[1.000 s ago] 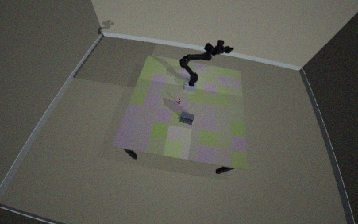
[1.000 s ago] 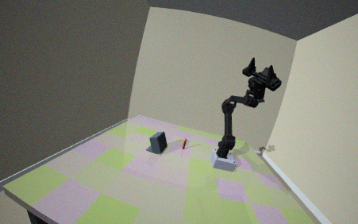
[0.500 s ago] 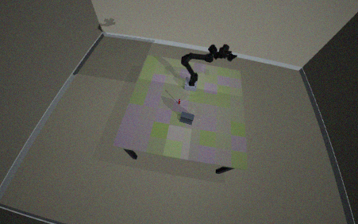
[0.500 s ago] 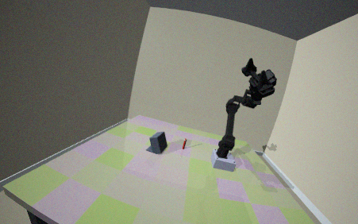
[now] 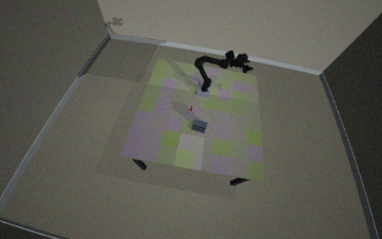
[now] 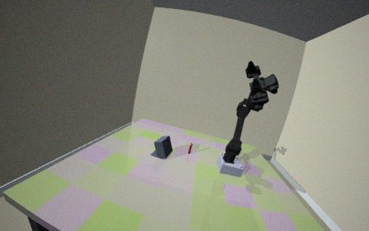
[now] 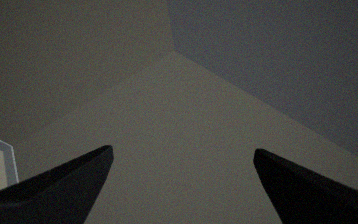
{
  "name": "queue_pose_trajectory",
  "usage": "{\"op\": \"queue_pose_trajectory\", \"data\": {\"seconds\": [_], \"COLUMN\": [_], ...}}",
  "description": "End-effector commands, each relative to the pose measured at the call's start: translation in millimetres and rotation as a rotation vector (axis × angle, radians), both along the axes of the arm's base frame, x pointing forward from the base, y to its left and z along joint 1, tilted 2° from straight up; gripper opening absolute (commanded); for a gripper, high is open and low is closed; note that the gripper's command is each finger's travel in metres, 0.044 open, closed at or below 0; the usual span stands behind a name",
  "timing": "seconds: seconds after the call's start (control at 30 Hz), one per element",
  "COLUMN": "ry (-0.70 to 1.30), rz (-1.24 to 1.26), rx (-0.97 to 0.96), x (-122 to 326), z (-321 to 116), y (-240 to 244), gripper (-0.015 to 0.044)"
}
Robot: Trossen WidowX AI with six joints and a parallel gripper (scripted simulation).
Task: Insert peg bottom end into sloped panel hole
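Gripper spreading wide and holding nothing, slim red peg standing near the dark, angular block, patchwork tabletop spreading around the block.

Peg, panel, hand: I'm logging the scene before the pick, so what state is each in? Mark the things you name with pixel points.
Peg (image 5: 191, 108) (image 6: 190, 148): standing on the table (image 5: 148, 140) (image 6: 164, 197), not in the panel.
Panel (image 5: 199, 125) (image 6: 163, 147): on the table; its hole can't be made out.
Hand (image 5: 250, 62) (image 6: 262, 74) (image 7: 183, 153): open, nothing between the fingers, raised well above the table.
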State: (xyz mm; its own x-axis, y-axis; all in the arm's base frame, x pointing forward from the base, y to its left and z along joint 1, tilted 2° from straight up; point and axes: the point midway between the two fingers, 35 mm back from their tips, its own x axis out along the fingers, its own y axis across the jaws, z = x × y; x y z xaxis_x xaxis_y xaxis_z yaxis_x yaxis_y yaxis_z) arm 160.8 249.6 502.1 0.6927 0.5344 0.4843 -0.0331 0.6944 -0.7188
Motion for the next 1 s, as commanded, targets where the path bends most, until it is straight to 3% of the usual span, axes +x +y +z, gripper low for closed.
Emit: {"op": "queue_pose_trajectory", "data": {"seconds": [0.0, 0.97], "ry": [-0.011, 0.055], "rz": [-0.054, -0.391], "rx": [-0.097, -0.670], "x": [15, 129], "z": [-13, -100], "y": [7, -16], "gripper": [0.0440, 0.0440]}}
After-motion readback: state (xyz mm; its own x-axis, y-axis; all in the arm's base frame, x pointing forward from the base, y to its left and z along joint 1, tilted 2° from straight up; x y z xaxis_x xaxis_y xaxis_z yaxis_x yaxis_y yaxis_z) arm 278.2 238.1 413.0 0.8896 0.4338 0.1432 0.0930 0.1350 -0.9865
